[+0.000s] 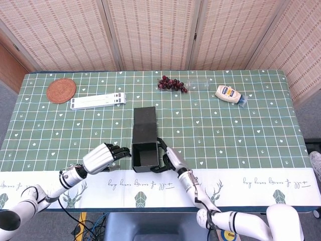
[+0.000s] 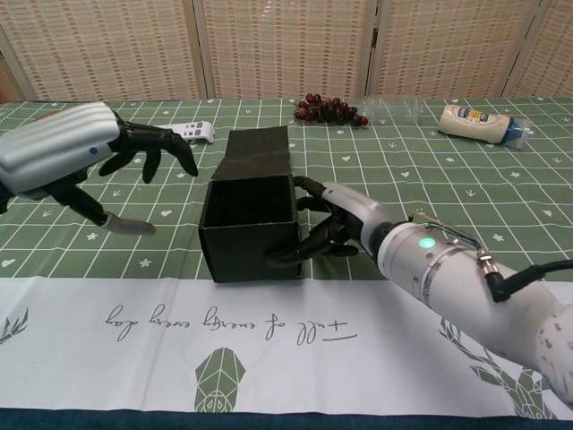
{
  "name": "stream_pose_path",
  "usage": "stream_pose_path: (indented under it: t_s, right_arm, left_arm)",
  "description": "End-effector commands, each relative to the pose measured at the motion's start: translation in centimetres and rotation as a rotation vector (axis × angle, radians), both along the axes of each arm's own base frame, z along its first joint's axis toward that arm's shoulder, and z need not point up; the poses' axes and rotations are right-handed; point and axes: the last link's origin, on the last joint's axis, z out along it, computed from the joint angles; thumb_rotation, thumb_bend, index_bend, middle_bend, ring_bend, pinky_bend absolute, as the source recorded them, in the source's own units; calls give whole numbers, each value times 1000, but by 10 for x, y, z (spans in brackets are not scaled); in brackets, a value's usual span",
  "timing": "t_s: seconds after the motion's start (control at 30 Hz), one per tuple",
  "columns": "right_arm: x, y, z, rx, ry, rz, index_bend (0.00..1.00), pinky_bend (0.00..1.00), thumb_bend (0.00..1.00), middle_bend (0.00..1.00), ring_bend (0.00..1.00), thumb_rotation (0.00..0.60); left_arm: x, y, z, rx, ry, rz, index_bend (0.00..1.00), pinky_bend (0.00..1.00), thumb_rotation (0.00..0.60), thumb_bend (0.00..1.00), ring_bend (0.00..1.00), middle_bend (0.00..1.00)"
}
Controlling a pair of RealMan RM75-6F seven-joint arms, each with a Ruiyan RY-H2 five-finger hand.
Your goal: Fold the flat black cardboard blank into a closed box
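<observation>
The black cardboard box (image 1: 144, 136) (image 2: 252, 208) stands upright on the green tablecloth, with its open top (image 2: 251, 199) facing up and its lid folded back. My right hand (image 1: 170, 159) (image 2: 338, 226) holds the near right corner, fingers on the right wall and thumb along the lower front edge. My left hand (image 1: 102, 156) (image 2: 79, 154) hovers to the left of the box, fingers spread, holding nothing and a clear gap away from the cardboard.
Along the far side lie a round woven coaster (image 1: 61, 90), a flat white stand (image 1: 98, 101), a bunch of grapes (image 1: 172, 84) (image 2: 331, 109), a clear bottle (image 1: 200, 84) and a mayonnaise bottle (image 1: 230, 94) (image 2: 483, 123). A white printed strip (image 2: 269, 327) runs along the near edge.
</observation>
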Motion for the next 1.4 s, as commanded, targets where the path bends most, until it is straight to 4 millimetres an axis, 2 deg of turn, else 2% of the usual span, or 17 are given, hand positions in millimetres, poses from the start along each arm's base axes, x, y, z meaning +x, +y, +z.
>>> stream_pose_path:
  t_s: [0.03, 0.2, 0.3, 0.43, 0.57, 0.73, 0.9, 1.0, 1.13, 1.27, 1.4]
  right_arm:
    - [6, -3, -5, 5, -13, 0, 0, 1000, 506, 253, 835, 600]
    - [16, -5, -12, 8, -30, 10, 0, 1000, 459, 175, 803, 600]
    - [19, -2, -15, 12, -39, 15, 0, 1000, 383, 109, 772, 600]
    - [19, 5, -13, 19, -34, 34, 0, 1000, 229, 33, 725, 600]
    - [17, 15, -6, 25, -23, 56, 0, 1000, 136, 0, 694, 600]
    - [9, 24, 11, 9, -9, 54, 0, 1000, 110, 0, 678, 600]
    - [1, 31, 36, -24, -17, 44, 0, 1000, 84, 0, 675, 600]
    - [1, 32, 61, -61, -32, 67, 0, 1000, 83, 0, 675, 600]
    - [5, 20, 106, -158, -38, 105, 0, 1000, 83, 0, 675, 600]
    - [10, 9, 139, -244, -27, 135, 0, 1000, 82, 0, 675, 600]
    - [11, 8, 153, -264, -36, 138, 0, 1000, 82, 0, 674, 600]
  left_arm:
    - [-6, -5, 18, 24, -58, 44, 322, 813, 600, 112, 541, 352]
    - [-9, -10, 36, -7, -188, 191, 311, 823, 600, 112, 545, 347]
    - [-11, -15, 43, -61, -262, 322, 290, 827, 600, 113, 544, 326]
    - [-13, -21, 47, -153, -343, 504, 221, 835, 600, 113, 542, 279]
    - [-15, -25, 47, -272, -432, 687, 147, 839, 600, 113, 542, 215]
    - [-16, -29, 45, -382, -515, 836, 80, 841, 600, 112, 545, 148]
    - [-18, -35, 41, -451, -543, 918, 16, 842, 600, 112, 545, 85]
    - [-22, -41, 38, -486, -554, 966, 0, 843, 600, 112, 545, 43]
    - [-29, -49, 31, -498, -543, 1006, 0, 845, 600, 113, 544, 2]
    - [-29, -55, 13, -523, -549, 1047, 0, 846, 600, 112, 544, 0]
    - [-25, -53, -10, -549, -519, 1071, 0, 849, 600, 113, 546, 0]
